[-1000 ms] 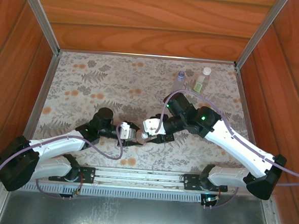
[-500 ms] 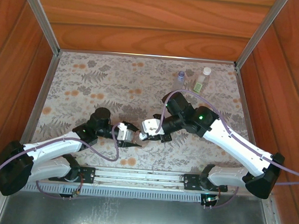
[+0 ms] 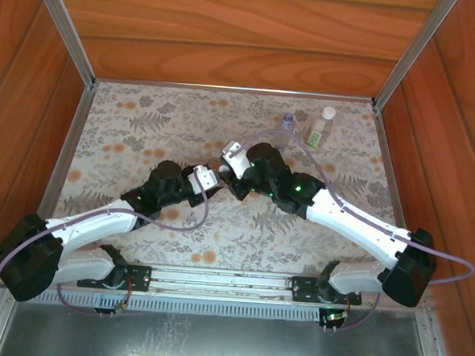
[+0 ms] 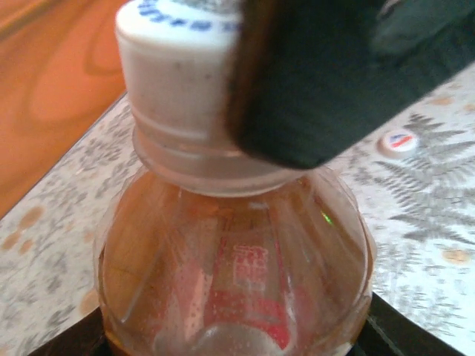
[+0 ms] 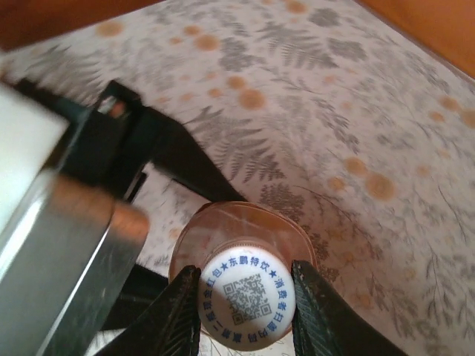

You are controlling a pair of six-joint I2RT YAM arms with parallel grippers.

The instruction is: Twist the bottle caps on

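My left gripper (image 3: 209,179) hugging one small amber plastic bottle (image 4: 234,274), my right gripper (image 5: 249,297) pinching its round white plastic cap (image 4: 174,67), one bluish bottle (image 3: 288,121), one green-label bottle (image 3: 319,130) behind, one loose white cap (image 4: 398,141) on worktop (image 3: 143,140).

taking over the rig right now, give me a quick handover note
Left tool: shut on the amber bottle.
Right tool: shut on the white cap on that bottle's neck.
Far right: green-label bottle with a white top, bluish bottle beside it. A loose cap lies on the mat.
Done: cap seated on the amber bottle; tightness unclear.
Left: tighten it, then check the other two.
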